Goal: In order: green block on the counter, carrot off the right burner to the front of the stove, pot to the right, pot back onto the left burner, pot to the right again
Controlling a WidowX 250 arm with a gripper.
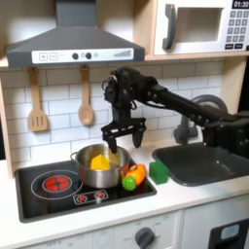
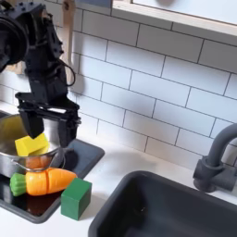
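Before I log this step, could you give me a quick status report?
Gripper open, hovering over pot. Green block on counter by stove's corner. Carrot on stove beside pot.

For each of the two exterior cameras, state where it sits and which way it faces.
First exterior view: sits in front of the toy kitchen, facing the tiled back wall; shows the arm and its gripper above the pot.
Second exterior view: sits close and low off the sink side, looking across the counter toward the stove; shows the gripper.
Shared: the pot, the carrot, the green block.
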